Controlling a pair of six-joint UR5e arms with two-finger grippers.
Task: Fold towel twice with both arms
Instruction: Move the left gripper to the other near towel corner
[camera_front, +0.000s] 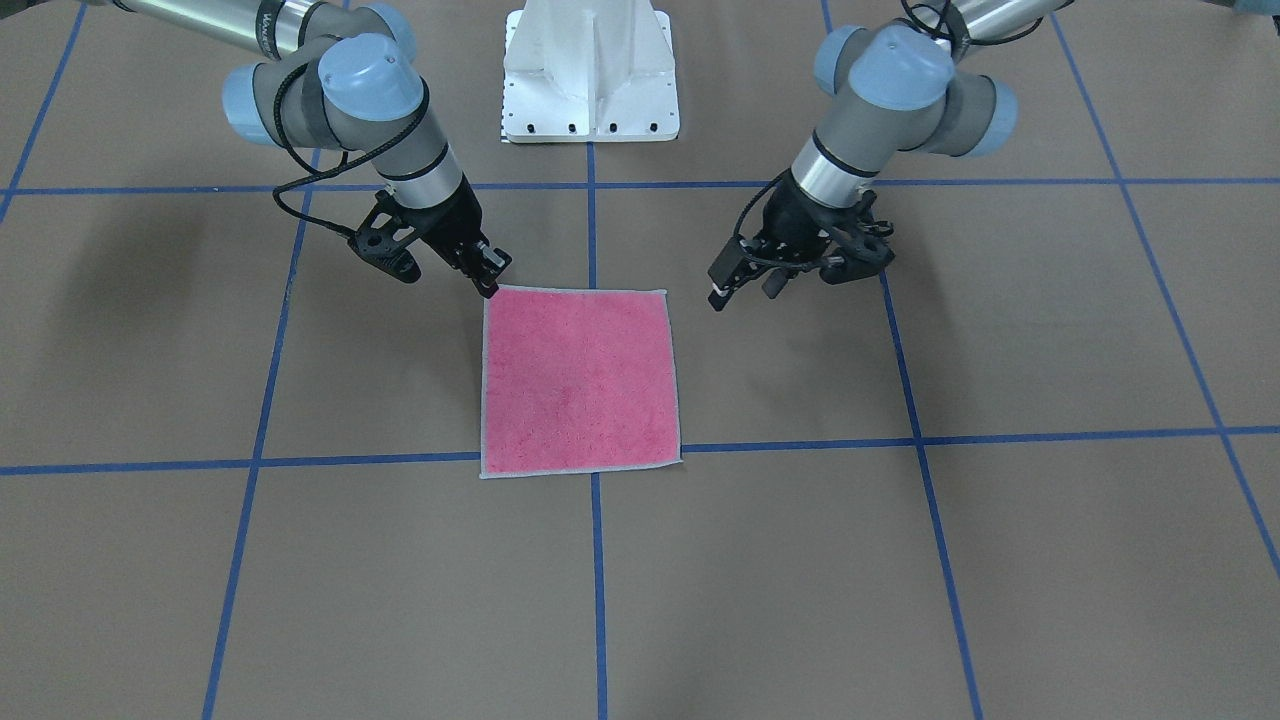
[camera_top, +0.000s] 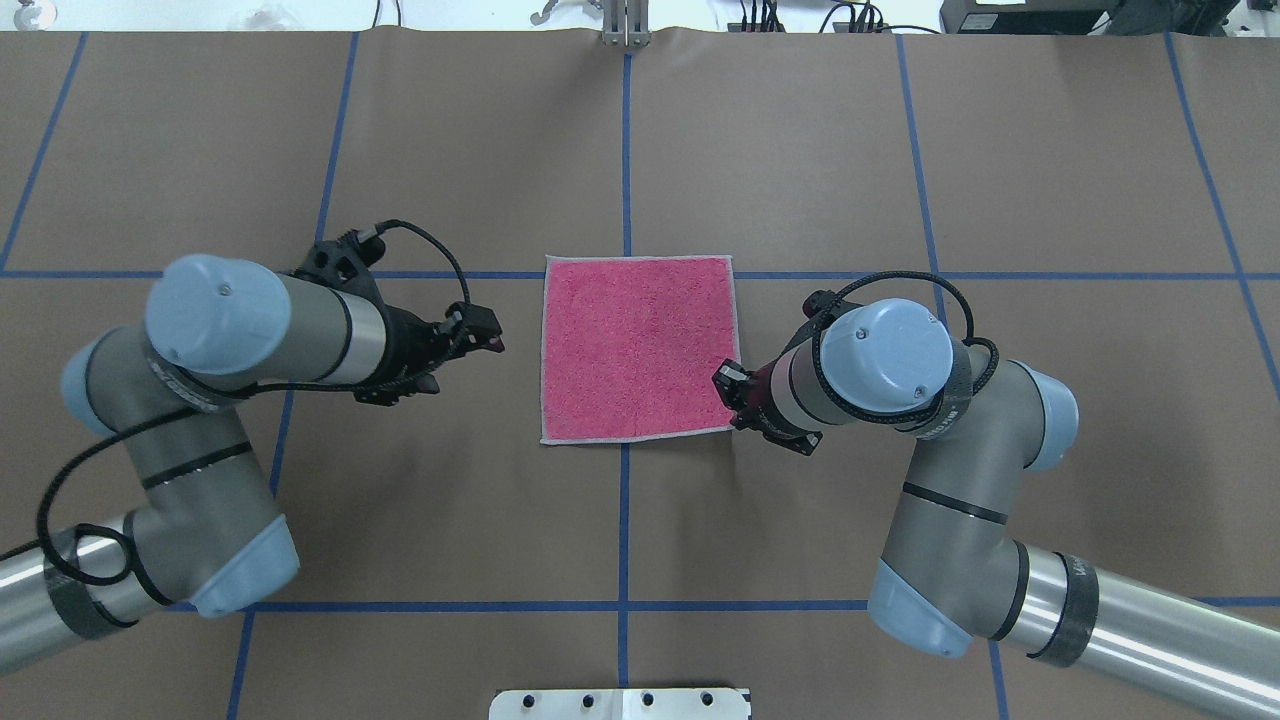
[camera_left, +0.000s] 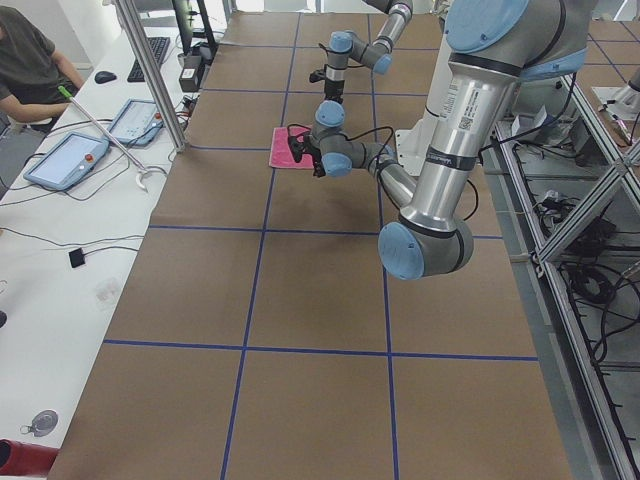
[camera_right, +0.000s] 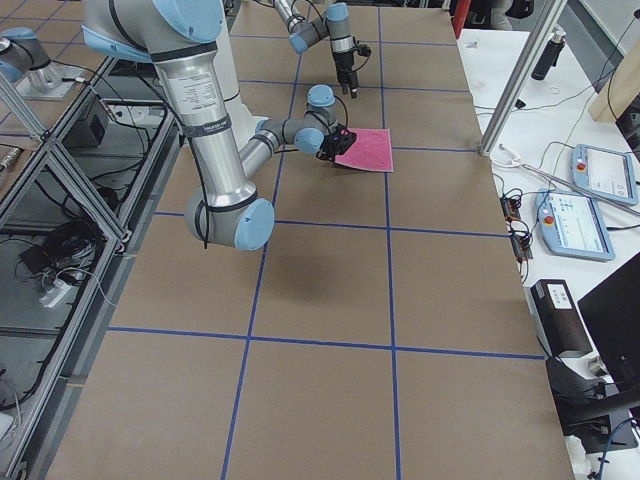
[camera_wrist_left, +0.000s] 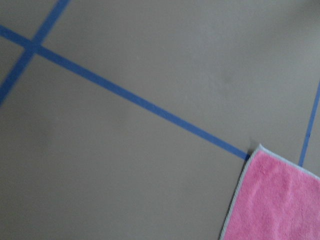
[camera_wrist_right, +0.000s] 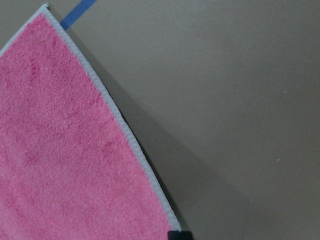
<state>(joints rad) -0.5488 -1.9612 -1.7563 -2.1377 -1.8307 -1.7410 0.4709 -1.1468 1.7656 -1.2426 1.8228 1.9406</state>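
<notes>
Nearest, at the middle of the robot-side edge of the surface: a white base. Reaching inward from either side of it, over brown paper gridded with blue tape: the left arm and the right arm, both wrists angled down toward the middle.

At the tip of the right arm, the right pincer, fingers shut, down at the robot-side right corner of the towel. Touching the cloth or just above it: cannot tell. In the right wrist view, one black fingertip right at the pale stitched edge.

Across from it, the left pincer, fingers apart and clamped on nothing, hovering near the towel's left edge, clear of the cloth.

Between the two, the towel itself: flat, unfolded, pink face up, about the middle of the surface, well away from every edge and corner. Square to the grid, with the lengthwise centre line running under it and its far edge just past a crosswise line.

Beyond the far edge, a white desk with two tablets and a seated person.
</notes>
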